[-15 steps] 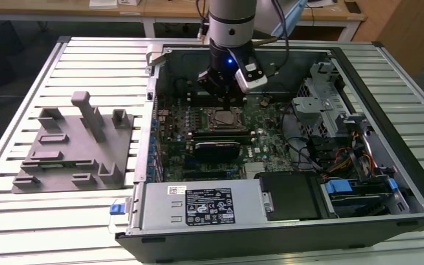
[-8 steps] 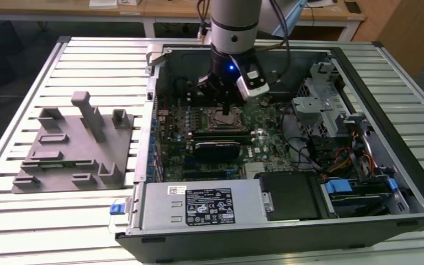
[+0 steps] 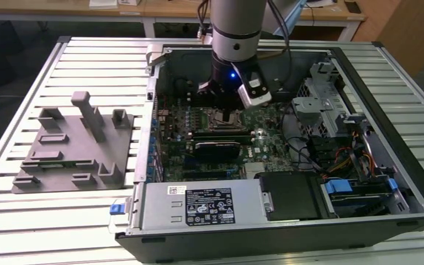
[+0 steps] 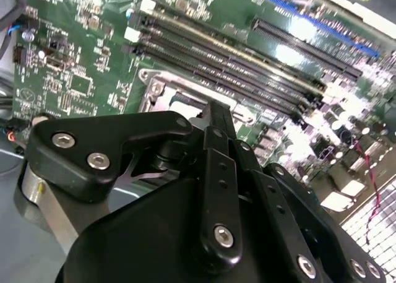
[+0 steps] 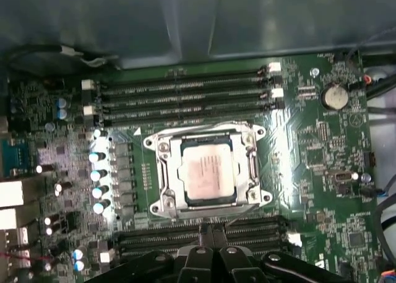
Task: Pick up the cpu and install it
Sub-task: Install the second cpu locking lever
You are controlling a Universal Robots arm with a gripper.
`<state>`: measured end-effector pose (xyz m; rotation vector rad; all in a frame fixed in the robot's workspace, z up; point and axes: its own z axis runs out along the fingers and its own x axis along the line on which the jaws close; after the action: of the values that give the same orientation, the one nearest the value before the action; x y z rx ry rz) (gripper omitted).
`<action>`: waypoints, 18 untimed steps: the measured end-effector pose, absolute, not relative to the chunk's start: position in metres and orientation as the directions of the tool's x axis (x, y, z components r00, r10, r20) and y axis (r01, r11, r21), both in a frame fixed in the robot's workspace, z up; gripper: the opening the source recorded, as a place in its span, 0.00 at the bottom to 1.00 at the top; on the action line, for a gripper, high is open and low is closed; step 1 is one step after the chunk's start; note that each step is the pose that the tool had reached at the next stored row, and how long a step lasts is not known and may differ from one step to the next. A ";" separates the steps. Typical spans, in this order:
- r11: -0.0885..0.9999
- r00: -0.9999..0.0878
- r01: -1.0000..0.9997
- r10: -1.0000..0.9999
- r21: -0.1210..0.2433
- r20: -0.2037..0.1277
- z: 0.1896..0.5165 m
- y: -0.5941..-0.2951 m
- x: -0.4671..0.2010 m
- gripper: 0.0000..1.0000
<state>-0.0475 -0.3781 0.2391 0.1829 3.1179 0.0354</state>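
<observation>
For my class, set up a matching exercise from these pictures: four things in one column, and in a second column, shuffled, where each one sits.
Column one
1. small silver-grey square cpu
2. grey plastic fixture with upright posts
3. round silver coin battery
4. black robot gripper

Column two
A. on the slatted table outside the computer case, at the exterior view's left
B. on the green motherboard, off to one side of the memory slots
C. inside the square metal socket frame
D. over the motherboard, beside the socket frame

Pairs: 1-C, 2-A, 3-B, 4-D
</observation>
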 end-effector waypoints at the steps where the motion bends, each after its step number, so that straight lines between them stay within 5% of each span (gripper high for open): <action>1: 0.993 -0.993 0.117 0.117 0.024 -0.017 0.239 -0.379 -0.047 0.11; 18: 0.994 -0.995 0.103 0.103 0.025 -0.018 0.231 -0.381 -0.051 0.11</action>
<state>-0.0512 -0.3811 0.2309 0.1608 3.1177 0.0374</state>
